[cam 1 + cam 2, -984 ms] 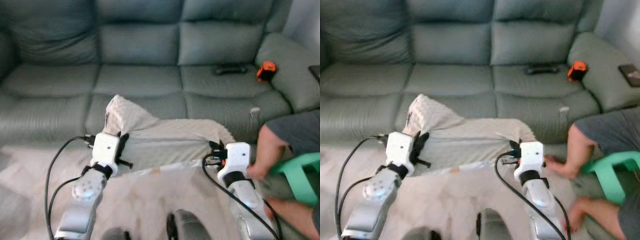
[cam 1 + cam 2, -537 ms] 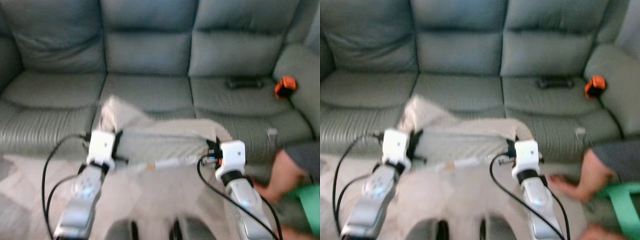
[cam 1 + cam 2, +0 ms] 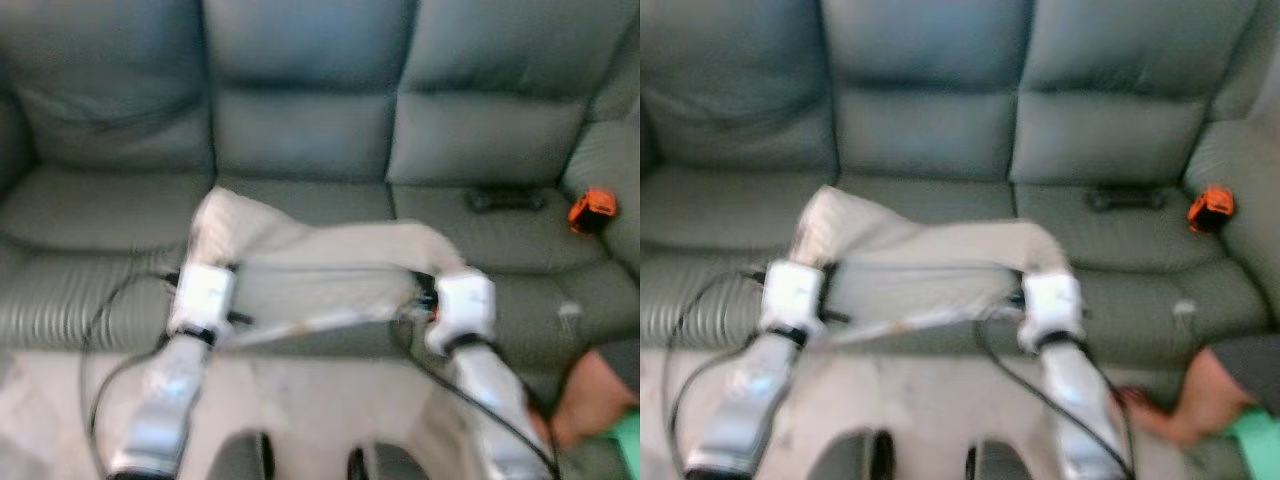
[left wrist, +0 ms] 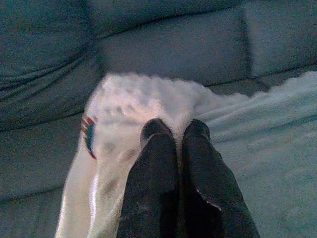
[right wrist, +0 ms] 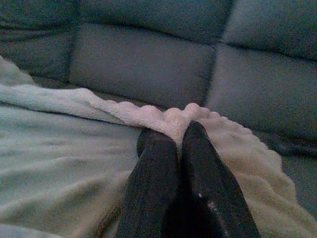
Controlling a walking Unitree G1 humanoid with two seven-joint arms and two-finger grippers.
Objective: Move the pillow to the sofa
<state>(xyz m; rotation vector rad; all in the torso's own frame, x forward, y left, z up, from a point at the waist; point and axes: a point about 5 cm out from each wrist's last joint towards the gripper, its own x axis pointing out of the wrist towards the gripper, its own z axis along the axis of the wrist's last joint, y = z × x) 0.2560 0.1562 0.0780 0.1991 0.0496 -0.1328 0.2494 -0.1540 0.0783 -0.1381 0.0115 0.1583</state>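
A cream fluffy pillow (image 3: 320, 270) hangs stretched between my two arms, in front of the grey-green sofa (image 3: 300, 130). My left gripper (image 4: 176, 131) is shut on the pillow's left corner, where a small red and blue tag (image 4: 88, 134) shows. Its white wrist (image 3: 203, 295) stands at the pillow's left end. My right gripper (image 5: 171, 134) is shut on the pillow's right edge, with its wrist (image 3: 462, 305) at that end. The pillow's top reaches the front of the middle seat cushion (image 3: 300, 200).
A dark remote (image 3: 505, 200) and an orange object (image 3: 592, 210) lie on the right seat of the sofa. A person's leg (image 3: 1185, 400) rests low at the right, next to something green (image 3: 1260, 440). Pale marble (image 3: 300, 400) covers the floor before the sofa.
The view has moved closer to the sofa and shifted. Both arms have carried the pillow forward, toward the seat front. The person's leg now sits lower at the right edge.
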